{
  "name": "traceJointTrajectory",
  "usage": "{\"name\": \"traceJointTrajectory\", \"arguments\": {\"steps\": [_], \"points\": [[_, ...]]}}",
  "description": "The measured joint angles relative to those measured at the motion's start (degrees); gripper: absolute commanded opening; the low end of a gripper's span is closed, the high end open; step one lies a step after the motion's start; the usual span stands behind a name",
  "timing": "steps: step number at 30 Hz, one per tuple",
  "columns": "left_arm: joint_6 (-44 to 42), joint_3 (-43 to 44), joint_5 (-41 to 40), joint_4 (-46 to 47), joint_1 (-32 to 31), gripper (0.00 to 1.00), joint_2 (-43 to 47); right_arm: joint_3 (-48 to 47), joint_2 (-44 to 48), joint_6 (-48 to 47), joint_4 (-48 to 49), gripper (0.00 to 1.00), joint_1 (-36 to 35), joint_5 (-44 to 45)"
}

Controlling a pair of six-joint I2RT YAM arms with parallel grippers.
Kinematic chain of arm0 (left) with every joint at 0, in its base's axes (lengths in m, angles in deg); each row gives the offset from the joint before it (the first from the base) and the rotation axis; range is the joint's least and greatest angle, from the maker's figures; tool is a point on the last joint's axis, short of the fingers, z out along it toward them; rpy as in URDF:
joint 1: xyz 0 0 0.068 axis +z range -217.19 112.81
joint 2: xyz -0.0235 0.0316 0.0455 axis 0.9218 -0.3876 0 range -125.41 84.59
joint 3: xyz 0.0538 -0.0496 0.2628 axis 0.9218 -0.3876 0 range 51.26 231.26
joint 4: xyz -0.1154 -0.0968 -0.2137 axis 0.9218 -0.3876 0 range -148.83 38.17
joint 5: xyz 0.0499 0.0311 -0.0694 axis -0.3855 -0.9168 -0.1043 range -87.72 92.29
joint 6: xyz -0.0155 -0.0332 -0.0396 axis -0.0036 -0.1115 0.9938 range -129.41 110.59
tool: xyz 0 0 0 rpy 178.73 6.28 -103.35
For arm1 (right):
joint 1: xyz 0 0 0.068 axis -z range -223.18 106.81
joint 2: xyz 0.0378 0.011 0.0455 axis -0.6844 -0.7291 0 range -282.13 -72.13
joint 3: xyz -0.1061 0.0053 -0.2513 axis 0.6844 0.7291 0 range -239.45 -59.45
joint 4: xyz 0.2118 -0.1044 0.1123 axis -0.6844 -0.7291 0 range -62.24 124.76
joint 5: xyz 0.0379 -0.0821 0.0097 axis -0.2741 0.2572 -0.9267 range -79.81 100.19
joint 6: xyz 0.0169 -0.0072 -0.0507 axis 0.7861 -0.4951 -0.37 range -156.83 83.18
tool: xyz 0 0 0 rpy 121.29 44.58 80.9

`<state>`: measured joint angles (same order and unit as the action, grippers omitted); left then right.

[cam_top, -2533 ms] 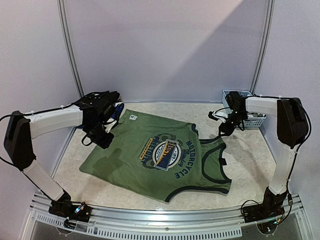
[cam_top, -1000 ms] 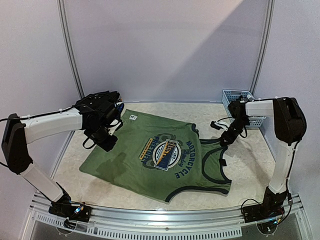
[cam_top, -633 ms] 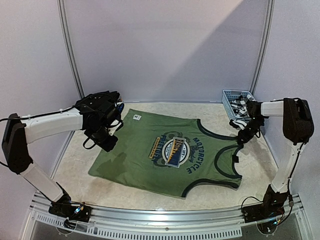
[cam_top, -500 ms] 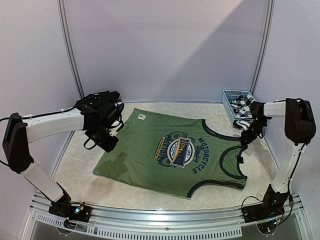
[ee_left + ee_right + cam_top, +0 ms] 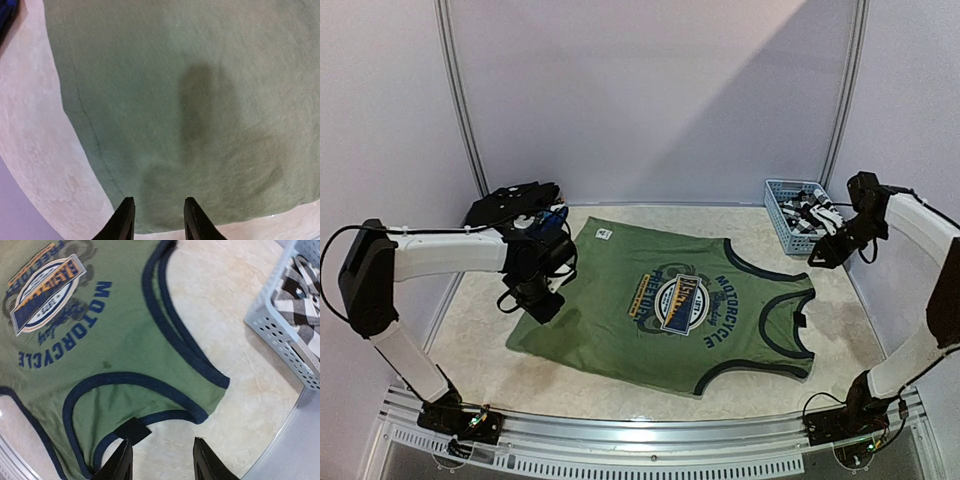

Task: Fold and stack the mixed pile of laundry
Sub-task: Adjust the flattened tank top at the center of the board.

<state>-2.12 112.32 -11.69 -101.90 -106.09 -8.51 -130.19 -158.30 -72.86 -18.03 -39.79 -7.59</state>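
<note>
The left gripper (image 5: 539, 298) is held over the lower left hem of the olive-green sleeveless shirt (image 5: 610, 320), its jaws parted and nothing caught between them. The right gripper (image 5: 823, 250) is raised off the shirt's right side, near the shoulder straps; its jaws are likewise apart and empty.

The shirt is spread flat, print up, in the middle of the marbled table (image 5: 750, 225). Only the top view takes in the whole garment, both arms, and a dark heap of clothing (image 5: 515, 200) with a blue piece (image 5: 554, 214) off the shirt's far left corner. From the left wrist, plain green cloth (image 5: 200, 100), a stitched hem and the gripper's shadow are seen. From the right wrist, the word MOTORCYCLE, the navy trim (image 5: 170, 335) and a small black tag (image 5: 132, 431) at the neckline are made out.

Counted: two grippers, one shirt, one round logo (image 5: 678, 300), and one light-blue lattice basket (image 5: 779, 212) beyond the shirt's right side, with a black-white check garment (image 5: 807, 215) inside.
</note>
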Motion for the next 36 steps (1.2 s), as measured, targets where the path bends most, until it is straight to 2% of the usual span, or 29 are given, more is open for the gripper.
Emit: {"name": "traceJointTrajectory", "arguments": {"steps": [5,10,13,20,25,29,33,36], "points": [[4.4,-1.2,4.2,3.0,0.0,0.35,-3.1,10.7,7.8,-7.4,-3.4,0.40,-5.9,-3.7],[9.4,-4.1,6.3,6.4,0.0,0.33,-5.2,20.5,8.5,-13.3,-6.1,0.39,-11.0,-3.8],[13.1,-6.1,7.2,8.0,0.0,0.32,-5.0,20.9,7.5,-14.6,-5.7,0.38,-11.1,-3.4],[25.8,-16.8,7.1,18.4,-1.5,0.31,2.3,17.1,2.4,-15.3,-4.1,0.38,-11.1,-3.1],[34.6,-23.2,3.8,23.9,-8.5,0.31,7.5,12.7,-0.4,-15.2,-2.8,0.38,-11.1,-2.9],[43.8,-27.6,2.3,24.9,-17.5,0.31,12.9,10.8,-3.4,-14.3,-0.8,0.38,-11.1,-1.0],[51.9,-30.1,1.5,19.7,-24.9,0.31,18.3,8.8,-7.4,-13.3,0.6,0.38,-11.1,0.5],[56.6,-32.3,1.5,13.3,-27.5,0.31,23.5,7.3,-9.9,-13.0,1.6,0.37,-11.1,1.5]]}}
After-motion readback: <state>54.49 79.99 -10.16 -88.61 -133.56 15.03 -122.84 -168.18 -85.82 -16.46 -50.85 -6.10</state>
